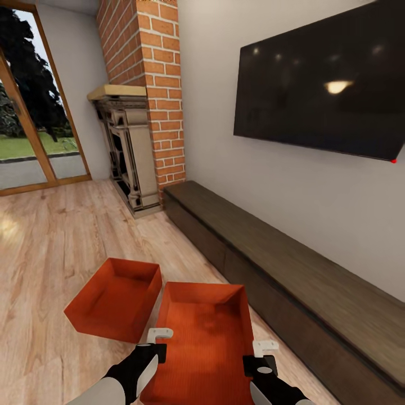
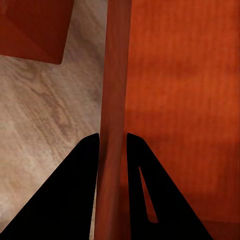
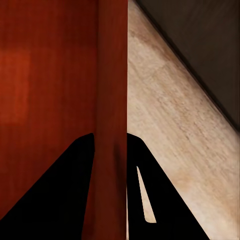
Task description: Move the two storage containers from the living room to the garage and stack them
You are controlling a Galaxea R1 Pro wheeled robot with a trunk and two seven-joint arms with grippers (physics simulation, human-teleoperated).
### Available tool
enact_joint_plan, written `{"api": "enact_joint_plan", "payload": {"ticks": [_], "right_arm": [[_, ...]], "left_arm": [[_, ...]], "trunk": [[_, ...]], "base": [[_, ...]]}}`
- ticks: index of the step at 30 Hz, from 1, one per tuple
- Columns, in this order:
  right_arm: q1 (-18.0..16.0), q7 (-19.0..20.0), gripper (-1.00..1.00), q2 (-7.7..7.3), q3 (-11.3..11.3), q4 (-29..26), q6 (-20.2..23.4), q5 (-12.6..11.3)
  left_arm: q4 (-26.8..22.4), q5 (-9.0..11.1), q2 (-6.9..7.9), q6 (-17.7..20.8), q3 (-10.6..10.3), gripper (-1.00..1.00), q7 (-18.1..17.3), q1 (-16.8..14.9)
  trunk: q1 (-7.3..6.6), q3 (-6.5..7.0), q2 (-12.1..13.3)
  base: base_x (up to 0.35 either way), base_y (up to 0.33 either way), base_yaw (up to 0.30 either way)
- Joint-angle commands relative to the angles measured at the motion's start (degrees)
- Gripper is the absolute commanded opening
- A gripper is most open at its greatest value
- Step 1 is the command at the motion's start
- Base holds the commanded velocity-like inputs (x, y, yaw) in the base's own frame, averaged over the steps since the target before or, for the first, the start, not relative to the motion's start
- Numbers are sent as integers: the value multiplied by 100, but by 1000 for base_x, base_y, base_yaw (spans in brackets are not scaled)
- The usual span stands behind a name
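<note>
Container [image 1: 202,343] nearest me sits beside the cabinet [image 1: 292,270] on the wood floor [image 1: 50,247]; my left fingers [image 2: 112,145] pinch its left wall, my right fingers [image 3: 111,145] its cabinet-side wall; second container [image 1: 115,298] lies just beyond, farther from the cabinet.

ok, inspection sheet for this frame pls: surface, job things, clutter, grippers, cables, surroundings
Surface: light wood plank floor, living room.
Job's things: near bin between both arms; far bin beside it, tilted, apart.
Clutter: nothing seen.
Grippers: left gripper has its jaws astride the near bin's left wall; right gripper likewise on its right wall. Both look closed on the walls.
Cables: nothing seen.
Surroundings: dark cabinet along the wall, TV above it, brick chimney with fireplace, glass doors.
</note>
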Motion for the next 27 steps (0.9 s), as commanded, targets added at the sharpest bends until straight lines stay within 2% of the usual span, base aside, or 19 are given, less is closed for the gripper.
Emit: {"api": "enact_joint_plan", "payload": {"ticks": [1, 27], "right_arm": [[-6, -51, -100, -34, -39, -9, -1, 37], [-6, -50, -100, -41, -41, -9, 7, 37]], "left_arm": [[-5, -35, 23, 55, -44, -100, 72, 1], [-5, -35, 24, 55, -47, -100, 74, 1]], "trunk": [[-24, 13, 39], [-595, 480, 1082]], "base": [[0, 0, 0], [0, 0, 0]]}}
